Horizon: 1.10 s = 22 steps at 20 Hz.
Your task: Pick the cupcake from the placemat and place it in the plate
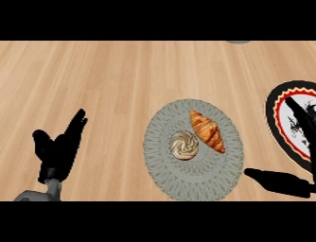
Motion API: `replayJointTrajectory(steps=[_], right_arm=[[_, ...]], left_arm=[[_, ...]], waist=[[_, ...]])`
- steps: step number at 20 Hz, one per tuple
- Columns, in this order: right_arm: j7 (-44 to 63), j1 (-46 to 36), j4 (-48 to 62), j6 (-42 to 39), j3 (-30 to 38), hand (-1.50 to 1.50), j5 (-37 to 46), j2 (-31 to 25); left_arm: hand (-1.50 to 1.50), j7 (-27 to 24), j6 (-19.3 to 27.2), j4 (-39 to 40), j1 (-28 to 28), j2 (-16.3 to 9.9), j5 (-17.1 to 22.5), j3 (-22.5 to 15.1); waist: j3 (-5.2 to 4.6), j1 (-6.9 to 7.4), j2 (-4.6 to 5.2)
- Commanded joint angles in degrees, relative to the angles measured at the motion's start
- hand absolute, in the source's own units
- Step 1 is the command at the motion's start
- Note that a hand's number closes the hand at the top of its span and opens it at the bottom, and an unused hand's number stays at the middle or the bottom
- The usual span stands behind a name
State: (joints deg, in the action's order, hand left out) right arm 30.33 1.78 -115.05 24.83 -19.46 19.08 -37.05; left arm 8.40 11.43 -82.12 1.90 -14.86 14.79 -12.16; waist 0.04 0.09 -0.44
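A cupcake [184,146] with swirled cream frosting sits on the round grey placemat [188,182], just left of its middle. A golden croissant [208,131] lies beside it, to the upper right. The plate [281,99], with a black, red and white pattern, is at the right edge. My right hand [313,142] is open, its straight fingers lying over the plate and its thumb [276,180] pointing left toward the placemat's lower right rim. My left hand [59,149] rests open at the lower left, fingers up, well apart from the placemat.
The wooden counter [84,80] stretches wide around the placemat. A small grey object [239,41] peeks in at the top edge.
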Motion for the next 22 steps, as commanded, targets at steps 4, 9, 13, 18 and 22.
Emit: replayJointTrajectory(steps=[4,9,13,18,22], right_arm=[[25.0,-11.5,-3.6,-12.8,-7.1,-1.50,6.9,0.3],[35.9,-20.6,0.0,-16.7,-14.9,-1.50,14.2,11.5],[38.3,-23.1,5.7,-18.7,-15.9,-1.50,18.5,16.6],[37.8,-23.0,11.2,-20.2,-17.0,-1.50,19.0,23.9],[34.3,-21.7,12.6,-22.2,-13.6,-1.50,17.9,25.1]], left_arm=[[0.00,2.3,0.1,0.7,-1.0,2.6,-0.9,-2.8],[0.00,2.0,-3.0,3.4,0.7,1.3,0.1,-0.4],[0.00,2.4,-1.3,2.1,-1.0,3.0,-1.4,-1.4],[0.00,2.9,-2.3,2.6,0.8,2.3,-0.4,1.4],[0.00,1.2,-3.2,2.2,-1.5,2.6,-1.2,1.6]], waist=[[-0.25,0.90,0.51],[-0.16,0.52,0.49],[-0.12,0.37,0.47],[-0.08,0.10,0.50],[-0.06,0.05,0.47]])
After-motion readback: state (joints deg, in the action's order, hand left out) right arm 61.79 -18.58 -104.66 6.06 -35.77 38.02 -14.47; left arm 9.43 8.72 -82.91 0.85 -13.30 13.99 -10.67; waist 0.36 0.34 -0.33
